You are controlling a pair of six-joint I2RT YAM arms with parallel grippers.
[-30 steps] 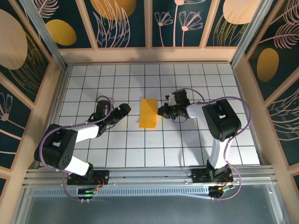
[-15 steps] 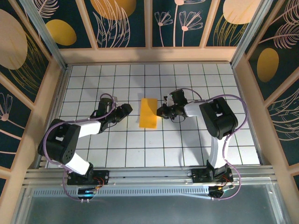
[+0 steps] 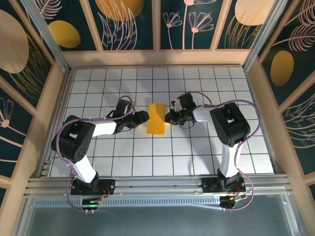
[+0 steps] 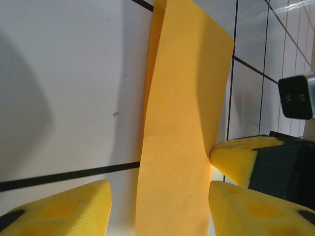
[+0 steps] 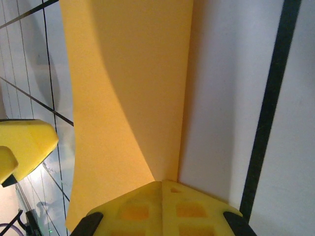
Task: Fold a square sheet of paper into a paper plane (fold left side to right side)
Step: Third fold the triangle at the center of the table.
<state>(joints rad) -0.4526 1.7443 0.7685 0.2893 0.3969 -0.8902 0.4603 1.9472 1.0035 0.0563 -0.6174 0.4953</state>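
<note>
The square sheet of paper [image 3: 157, 118] lies folded into a tall orange-yellow rectangle in the middle of the tiled table. Seen from the left wrist, the paper [image 4: 182, 123] has its upper layer standing a little off the lower one. My left gripper [image 3: 142, 117] is at the paper's left edge, open; its fingers [image 4: 74, 209] stand either side of the strip without touching it. My right gripper [image 3: 169, 118] is shut, with its joined tips [image 5: 162, 196] pressed against the paper's [image 5: 128, 88] right edge. That same yellow tip [image 4: 236, 155] shows in the left wrist view.
White tiled table [image 3: 147, 152] with black grid lines, boxed in by wooden rails and dark-blue patterned walls [image 3: 197, 22]. Both arms reach inward from the near edge, where a metal rail [image 3: 157, 189] runs.
My left gripper has slid right from about a tile away to the paper's left edge, its jaws narrowing. The right gripper has barely moved and stays shut.
</note>
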